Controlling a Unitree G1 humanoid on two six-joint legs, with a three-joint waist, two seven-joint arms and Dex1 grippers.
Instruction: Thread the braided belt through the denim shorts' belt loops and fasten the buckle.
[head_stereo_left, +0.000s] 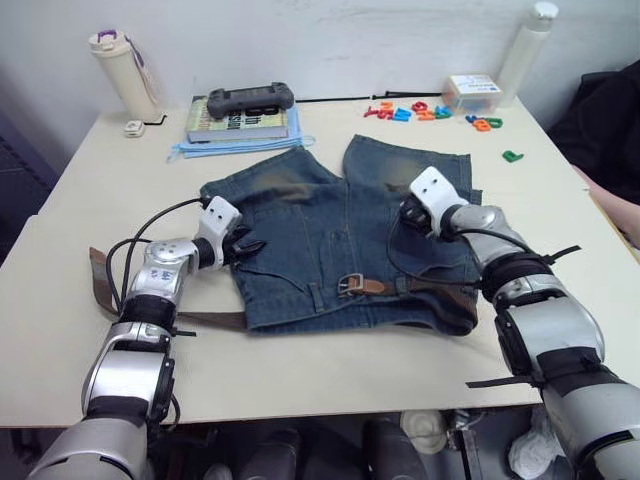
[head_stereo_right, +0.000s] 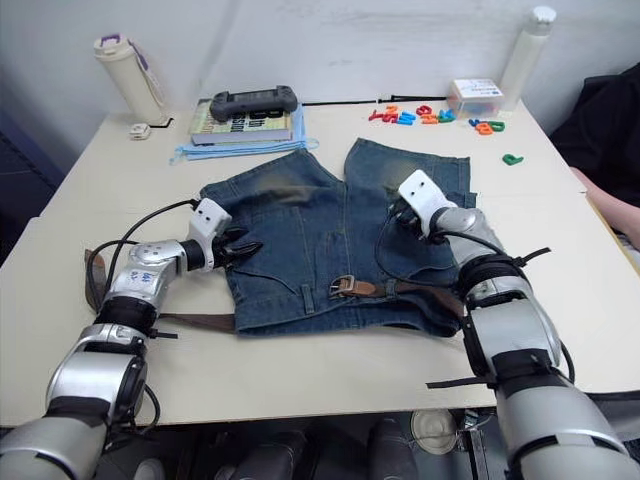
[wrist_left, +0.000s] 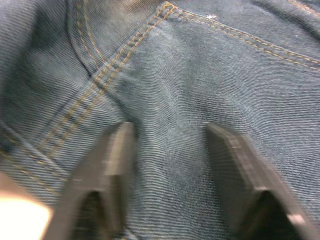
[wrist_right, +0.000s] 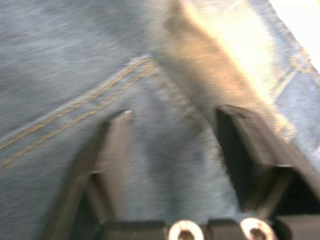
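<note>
The belt (head_stereo_left: 400, 286) lies buckled along the shorts' (head_stereo_left: 330, 240) six o'clock waistband; both grippers (wrist_left: 170, 150) (wrist_right: 172, 145) are open at the shorts, empty, but probably not finished.

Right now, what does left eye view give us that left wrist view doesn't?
Left eye view alone: the braided belt along the waistband, its buckle at the front, the right pincer on the shorts, the book behind. Left wrist view alone: pocket stitching close up. Both: the denim shorts and the open left pincer.
</note>
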